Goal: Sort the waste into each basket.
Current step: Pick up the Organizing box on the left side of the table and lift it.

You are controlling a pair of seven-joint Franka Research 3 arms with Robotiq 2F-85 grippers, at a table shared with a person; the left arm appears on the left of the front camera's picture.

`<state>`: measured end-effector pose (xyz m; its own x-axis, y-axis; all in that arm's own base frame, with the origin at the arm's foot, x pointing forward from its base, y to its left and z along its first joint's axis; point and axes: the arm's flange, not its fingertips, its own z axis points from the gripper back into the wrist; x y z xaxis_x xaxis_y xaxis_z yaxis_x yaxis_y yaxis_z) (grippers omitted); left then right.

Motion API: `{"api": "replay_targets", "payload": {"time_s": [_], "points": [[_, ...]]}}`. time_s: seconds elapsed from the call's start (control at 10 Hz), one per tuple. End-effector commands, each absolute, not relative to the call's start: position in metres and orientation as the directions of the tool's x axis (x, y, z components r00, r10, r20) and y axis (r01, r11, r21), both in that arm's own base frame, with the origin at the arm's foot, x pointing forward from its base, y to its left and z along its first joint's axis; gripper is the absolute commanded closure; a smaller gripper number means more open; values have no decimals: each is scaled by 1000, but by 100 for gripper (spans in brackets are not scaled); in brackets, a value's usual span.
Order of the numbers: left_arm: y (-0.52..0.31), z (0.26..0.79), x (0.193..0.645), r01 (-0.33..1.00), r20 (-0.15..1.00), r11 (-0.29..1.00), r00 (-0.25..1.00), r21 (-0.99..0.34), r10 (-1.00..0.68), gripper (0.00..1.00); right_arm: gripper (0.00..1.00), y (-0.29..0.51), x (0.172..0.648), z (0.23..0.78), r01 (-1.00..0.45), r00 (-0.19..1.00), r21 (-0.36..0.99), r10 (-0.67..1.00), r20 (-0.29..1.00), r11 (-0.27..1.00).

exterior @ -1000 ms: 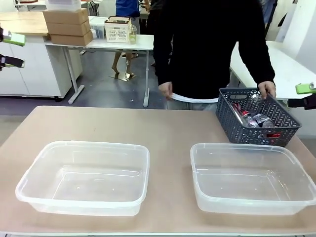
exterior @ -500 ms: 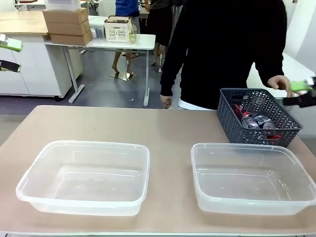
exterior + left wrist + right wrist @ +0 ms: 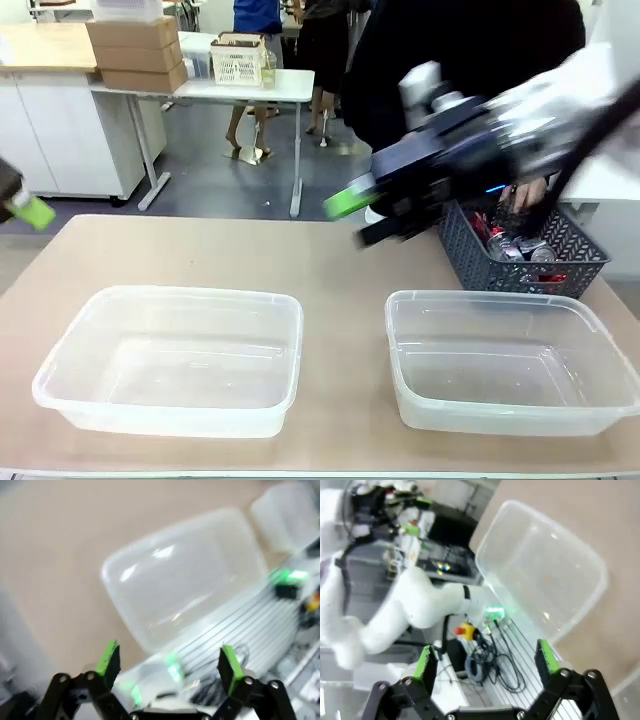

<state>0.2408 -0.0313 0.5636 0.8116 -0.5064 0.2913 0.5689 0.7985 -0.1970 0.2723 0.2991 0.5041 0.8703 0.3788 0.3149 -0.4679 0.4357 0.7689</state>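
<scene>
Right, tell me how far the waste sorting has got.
Done: nothing; the left tub and the right tub are both empty. In hand: nothing is held; the right end effector hangs open in the air beside the dark lattice basket, and the left end effector is open too. Left: the whole sort; the red cans lie in that basket.

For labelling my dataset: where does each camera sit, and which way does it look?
Front: on the robot's side, facing across the table at the person; the right gripper reaches over the middle.
Left wrist: behind the open left gripper, looking down at a clear tub.
Right wrist: behind the open right gripper, facing a clear tub and the left arm.
Shared: both wrist views show a tub on the table.
</scene>
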Motion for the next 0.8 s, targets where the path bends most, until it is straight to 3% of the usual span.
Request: {"api": "replay_targets", "payload": {"time_s": [0.0,0.1,0.2,0.4,0.5,0.7], "points": [[-55,537,238,672,106,734,740,-98,-664,0,0,300,312,478,-451,878,735,399,265,506],[-31,564,241,569,291,798,812,-197,-506,0,0,268,325,474,-448,880,761,383,281,470],[-31,564,241,569,291,798,812,-197,-506,0,0,321,279,485,-468,866,750,409,286,467],[-31,564,241,569,291,798,812,-197,-506,0,0,303,305,466,-446,877,750,404,258,488],[-36,559,238,590,254,788,800,-175,-543,0,0,332,298,463,-409,898,667,403,175,623],[-42,491,241,520,221,853,837,-34,-501,0,0,389,295,437,-310,950,396,299,92,864]]}}
